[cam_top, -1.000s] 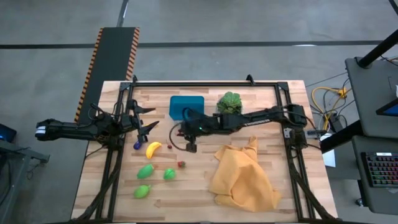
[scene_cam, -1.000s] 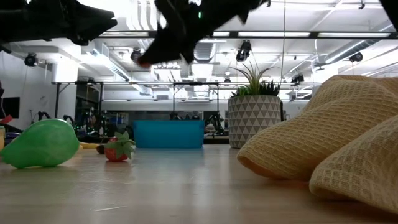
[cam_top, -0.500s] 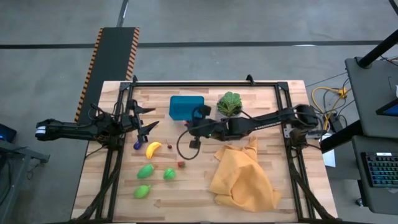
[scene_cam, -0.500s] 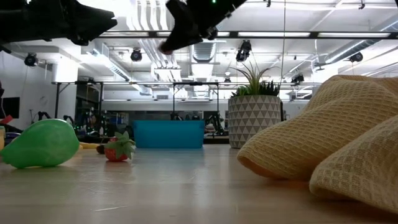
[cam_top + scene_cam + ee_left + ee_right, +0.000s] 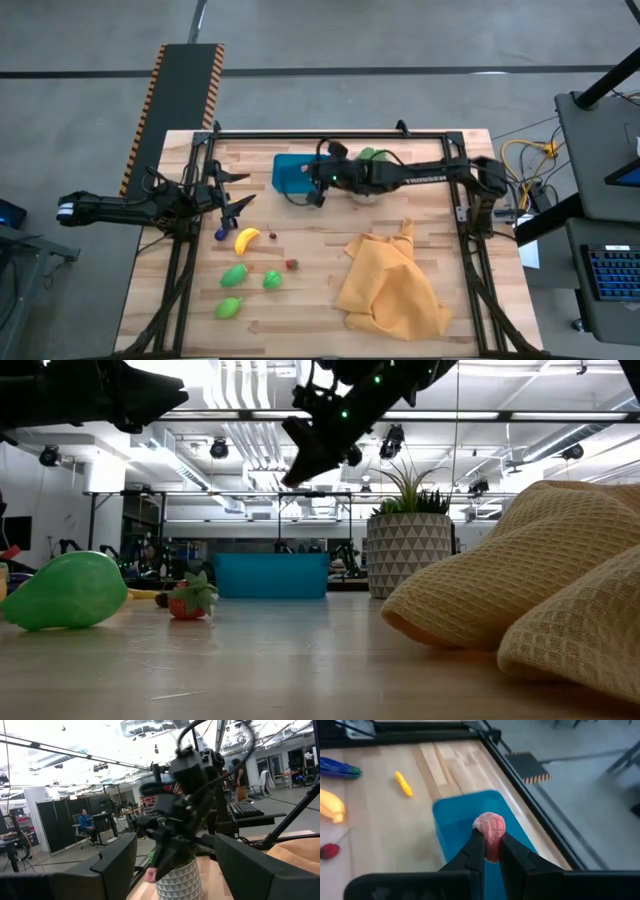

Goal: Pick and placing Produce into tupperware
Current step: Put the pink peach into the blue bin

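Pinching a small pink piece of toy produce point(image 5: 489, 831) between its two dark fingertips, the right gripper point(image 5: 489, 851) hangs above the teal container point(image 5: 465, 822), its jaws drawn nearly together on the morsel, which pokes up past the tips. Seen from overhead, the same gripper point(image 5: 318, 190) sits over the container's right-hand side point(image 5: 290, 170), with the potted plant point(image 5: 408, 540) just beyond the arm. The left gripper point(image 5: 237, 205) waits at the table's left side, fingers spread and holding nothing.

The pink piece looks light and rounded, with a lumpy surface; being so small, it likely offers little for the pads to bite on and could roll or pop free if squeezed off-centre, so a hold across its middle, as here, seems the safest. Its hardness cannot be told from the pictures.

Well off to the gripper's side lie the remaining pieces on the wooden table point(image 5: 420, 180): a yellow banana point(image 5: 246, 239), three green pieces point(image 5: 233, 274), a strawberry point(image 5: 190, 598), a purple piece point(image 5: 220, 233) and a slim yellow one point(image 5: 403, 784). The banana's curve would probably suit a grip across its narrow width; the plump green pieces look smooth and may slip. A rumpled yellow cloth point(image 5: 392, 280) lies nearer the right arm's base.
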### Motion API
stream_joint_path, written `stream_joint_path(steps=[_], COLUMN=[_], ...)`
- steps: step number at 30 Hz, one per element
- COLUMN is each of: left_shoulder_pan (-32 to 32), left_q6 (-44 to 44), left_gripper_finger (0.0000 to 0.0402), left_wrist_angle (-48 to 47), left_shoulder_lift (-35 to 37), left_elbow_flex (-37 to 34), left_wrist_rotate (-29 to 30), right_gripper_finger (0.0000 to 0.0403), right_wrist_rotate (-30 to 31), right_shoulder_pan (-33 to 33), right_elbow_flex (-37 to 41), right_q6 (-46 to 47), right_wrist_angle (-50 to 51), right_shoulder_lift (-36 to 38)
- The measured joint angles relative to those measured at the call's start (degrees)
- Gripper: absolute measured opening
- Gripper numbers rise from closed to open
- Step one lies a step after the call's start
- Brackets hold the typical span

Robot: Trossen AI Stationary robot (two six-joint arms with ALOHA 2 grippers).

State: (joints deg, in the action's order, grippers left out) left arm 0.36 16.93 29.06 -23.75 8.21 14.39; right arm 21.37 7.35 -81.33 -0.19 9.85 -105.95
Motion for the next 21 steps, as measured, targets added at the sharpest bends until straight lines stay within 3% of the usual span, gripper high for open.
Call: stream_joint_path(steps=[12, 21], left_shoulder_pan=[0.0, 0.0], left_q6=[0.0, 0.01], left_gripper_finger=[0.025, 0.025], left_wrist_angle=[0.02, 0.49], left_shoulder_lift=[0.04, -0.04], left_elbow_flex=[0.02, 0.02], left_wrist_rotate=[0.0, 0.0], right_gripper_finger=[0.0029, 0.0029], right_wrist_rotate=[-3.85, -3.98], right_shoulder_pan=[3.17, 3.17], right_elbow_flex=[0.12, 0.69], right_q6=[3.38, 3.66], right_wrist_angle=[5.76, 5.81], right_shoulder_lift=[-0.81, -6.23])
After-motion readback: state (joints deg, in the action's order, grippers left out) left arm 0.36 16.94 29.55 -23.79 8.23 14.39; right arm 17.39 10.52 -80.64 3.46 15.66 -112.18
